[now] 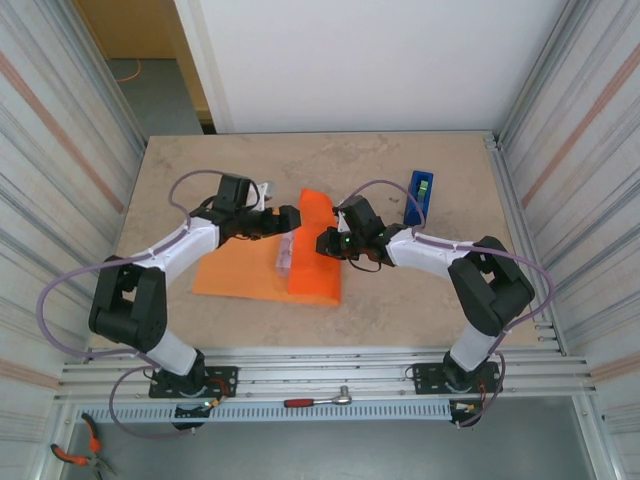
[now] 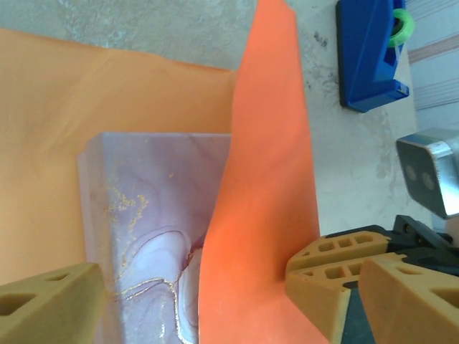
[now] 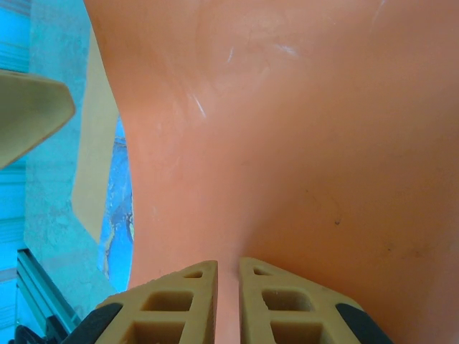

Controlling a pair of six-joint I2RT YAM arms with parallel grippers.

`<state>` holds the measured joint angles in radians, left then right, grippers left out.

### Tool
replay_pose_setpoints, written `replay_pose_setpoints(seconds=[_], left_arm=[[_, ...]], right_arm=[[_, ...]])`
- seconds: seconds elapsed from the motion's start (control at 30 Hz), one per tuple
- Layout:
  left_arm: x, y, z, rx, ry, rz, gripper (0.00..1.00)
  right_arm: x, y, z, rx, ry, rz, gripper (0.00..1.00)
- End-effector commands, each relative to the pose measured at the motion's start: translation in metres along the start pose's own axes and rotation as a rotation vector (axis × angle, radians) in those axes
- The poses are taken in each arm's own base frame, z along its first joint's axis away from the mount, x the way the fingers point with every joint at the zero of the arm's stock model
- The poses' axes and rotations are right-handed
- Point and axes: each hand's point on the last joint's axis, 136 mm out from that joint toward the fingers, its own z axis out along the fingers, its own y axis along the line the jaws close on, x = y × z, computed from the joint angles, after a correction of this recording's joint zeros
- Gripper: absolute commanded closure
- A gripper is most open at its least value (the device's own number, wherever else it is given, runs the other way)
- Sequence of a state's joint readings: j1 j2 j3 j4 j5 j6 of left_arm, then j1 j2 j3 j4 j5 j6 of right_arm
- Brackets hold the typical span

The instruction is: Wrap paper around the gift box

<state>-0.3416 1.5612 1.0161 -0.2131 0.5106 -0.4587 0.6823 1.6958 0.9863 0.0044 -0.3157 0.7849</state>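
Orange paper [image 1: 240, 272] lies across a beige stone-look table [image 1: 250, 160]. Its left part is flat, and its right part stands up and curls over the gift box [image 1: 285, 257] at the sheet's middle. The box, pink-lilac marble with thin gold veins, rests on the sheet, and the raised flap covers its right side, as the left wrist view shows.

The right gripper [image 1: 322, 243] presses on the flap's outer side. In its own wrist view the two tan fingers [image 3: 186, 287] press almost together, with only a thin strip of orange between them.

The left gripper [image 1: 296, 218] hovers over the box from the opposite side. Its jaws are spread wide, one to the left of the box and one to the right of the flap, and they grip nothing.

A blue tape dispenser [image 1: 420, 195] with a green roll [image 2: 401, 25] sits on bare table to the right, apart from the paper.
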Motion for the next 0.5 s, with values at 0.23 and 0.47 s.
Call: replay_pose_setpoints(seconds=[0.23,0.47], left_arm=[[0.027,0.013,0.024,-0.043,0.082,0.017,0.01],[0.048,0.026,0.038,-0.097,0.121,0.005,0.06]], right_arm=[[0.011,-0.005,0.01,0.013,0.044,0.025,0.84],[0.009,-0.001,0.007,0.002,0.04,0.021,0.85]])
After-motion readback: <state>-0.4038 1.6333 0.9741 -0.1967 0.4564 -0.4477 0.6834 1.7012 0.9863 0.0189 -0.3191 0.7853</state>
